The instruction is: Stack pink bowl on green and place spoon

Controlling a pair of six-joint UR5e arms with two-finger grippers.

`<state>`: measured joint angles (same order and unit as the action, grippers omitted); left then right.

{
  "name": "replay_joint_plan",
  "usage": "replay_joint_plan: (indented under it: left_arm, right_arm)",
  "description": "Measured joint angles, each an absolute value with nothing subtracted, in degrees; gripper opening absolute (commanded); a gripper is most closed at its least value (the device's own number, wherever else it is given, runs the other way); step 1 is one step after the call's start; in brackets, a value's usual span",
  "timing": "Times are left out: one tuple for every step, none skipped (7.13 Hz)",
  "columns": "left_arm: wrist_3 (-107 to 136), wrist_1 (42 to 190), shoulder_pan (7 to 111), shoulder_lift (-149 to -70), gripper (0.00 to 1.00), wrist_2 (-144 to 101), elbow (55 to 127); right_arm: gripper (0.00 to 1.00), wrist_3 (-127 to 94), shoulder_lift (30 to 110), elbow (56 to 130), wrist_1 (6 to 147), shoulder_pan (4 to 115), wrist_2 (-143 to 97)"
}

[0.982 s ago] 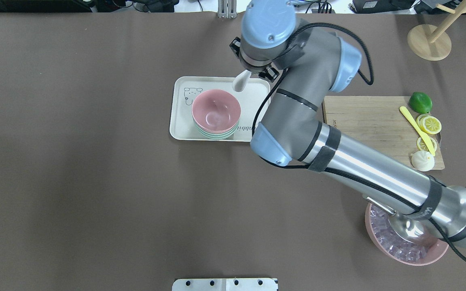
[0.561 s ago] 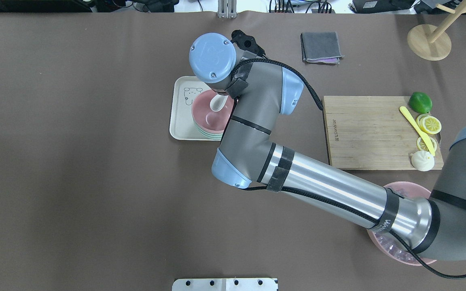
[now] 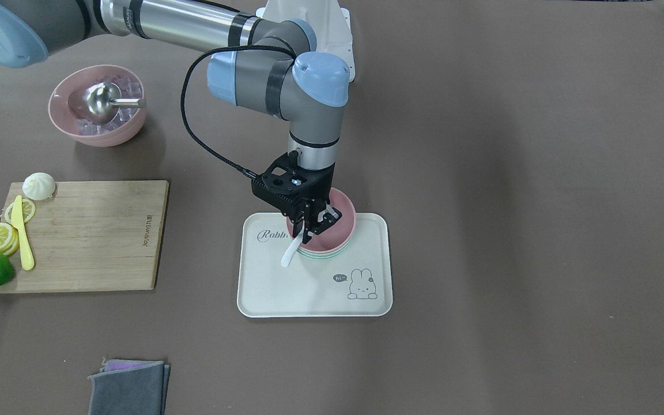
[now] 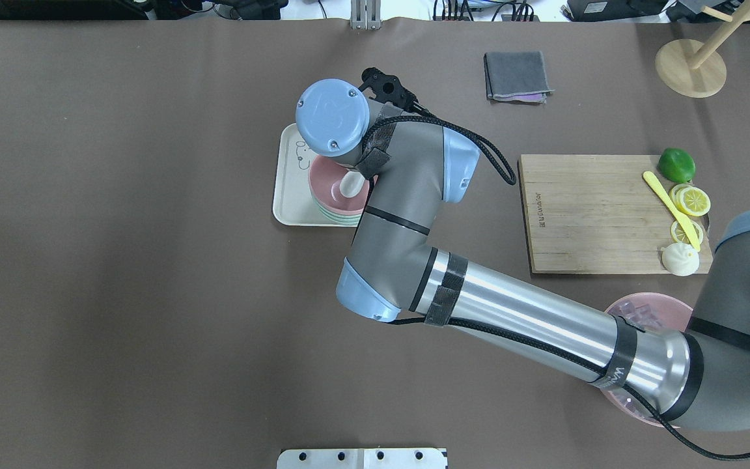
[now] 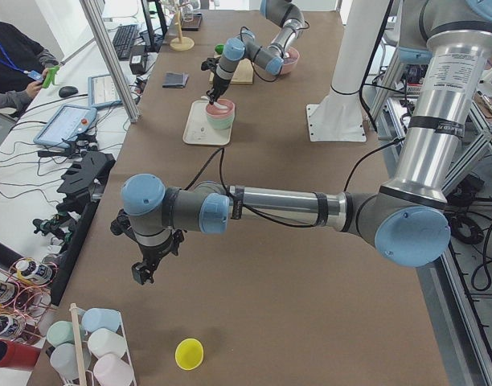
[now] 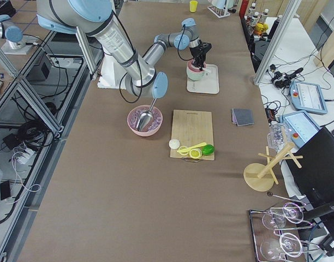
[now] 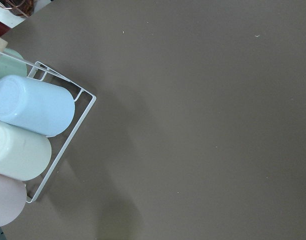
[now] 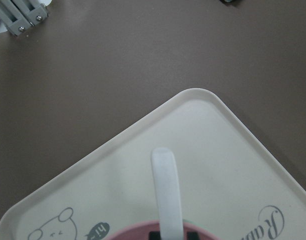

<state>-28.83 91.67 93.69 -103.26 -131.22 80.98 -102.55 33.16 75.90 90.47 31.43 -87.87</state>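
The pink bowl (image 3: 342, 223) sits nested on the green bowl (image 3: 321, 256) on the cream tray (image 3: 309, 291). My right gripper (image 3: 313, 226) is over the bowls and shut on the white spoon (image 3: 290, 254). The spoon's scoop end lies inside the pink bowl in the overhead view (image 4: 350, 185), and its handle sticks out over the tray in the right wrist view (image 8: 167, 192). My left gripper (image 5: 143, 272) shows only in the exterior left view, far from the tray. I cannot tell whether it is open or shut.
A wooden cutting board (image 3: 90, 236) holds a lime, lemon slices, a yellow knife and a bun. A second pink bowl with ice and a metal scoop (image 3: 98, 106) stands near the robot base. A grey cloth (image 3: 127, 389) lies beyond. A mug rack (image 7: 33, 135) is under the left wrist.
My right arm has swung left from the tray's far right corner to over the stacked bowls. The spoon's scoop end has come down into the pink bowl.
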Motion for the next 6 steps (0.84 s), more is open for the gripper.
replay_joint_plan:
  left_arm:
    - [-28.8,91.7,93.7,-103.3,0.98,-131.2,81.0]
    - [-28.7,91.6,93.7,-103.3,0.98,-131.2,81.0]
    - [-28.7,91.4,93.7,-103.4,0.98,-131.2,81.0]
    - [-27.9,91.1,93.7,-103.5,0.98,-131.3,81.0]
    - [-23.8,91.1,93.7,-103.4,0.98,-132.0,81.3]
    - [-16.0,91.7,93.7,-102.9,0.98,-133.0,82.2]
  right_arm:
    - [1.0,-100.3,33.2,76.0,90.5,31.4,-87.9]
    - [1.0,-98.8,33.1,76.3,90.6,31.4,-87.9]
    - [1.0,-96.3,33.2,77.1,90.7,31.9,-88.0]
    - [1.0,-92.0,34.0,78.3,90.7,33.7,-89.4]
    - [1.0,-86.4,36.0,79.9,90.5,37.2,-92.6]
    - [1.0,-80.1,38.7,82.2,90.3,41.9,-97.3]
